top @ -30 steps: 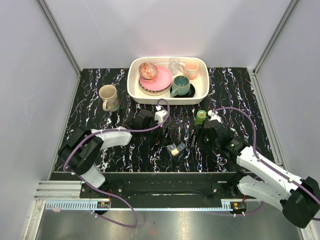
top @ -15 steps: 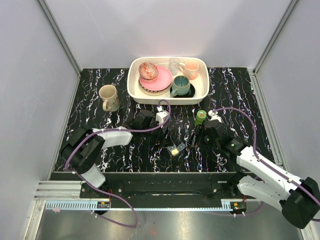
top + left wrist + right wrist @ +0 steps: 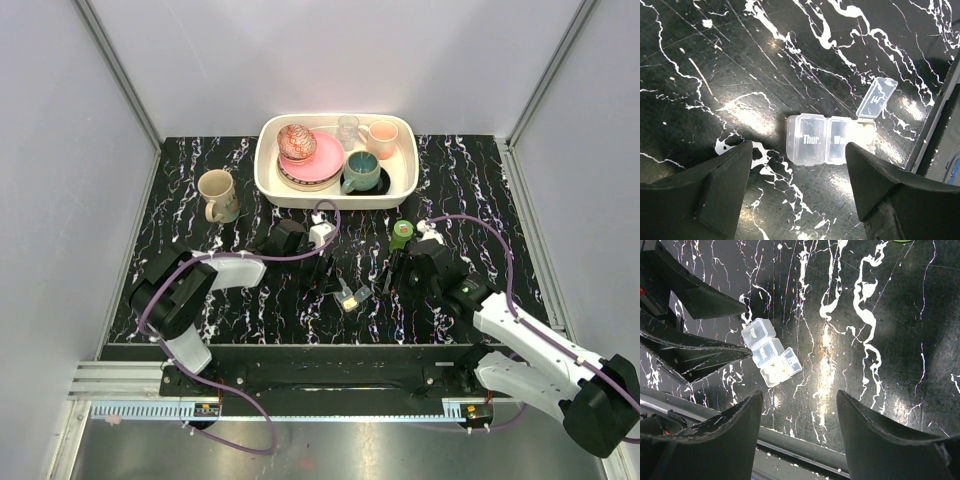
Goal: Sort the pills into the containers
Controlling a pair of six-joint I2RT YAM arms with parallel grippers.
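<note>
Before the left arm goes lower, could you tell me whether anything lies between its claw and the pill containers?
Nothing visible does. In the left wrist view the containers lie on the table straight ahead of the open left claw, framed by its fingers. The end compartment's lid stands open, with pills inside.

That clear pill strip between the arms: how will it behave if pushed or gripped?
Probably light: the pill strip is thin clear plastic, so it likely skids on the glossy tabletop rather than tipping. Its raised lid looks flimsy and may flex. The pills in the open cell could spill if jolted.
</note>
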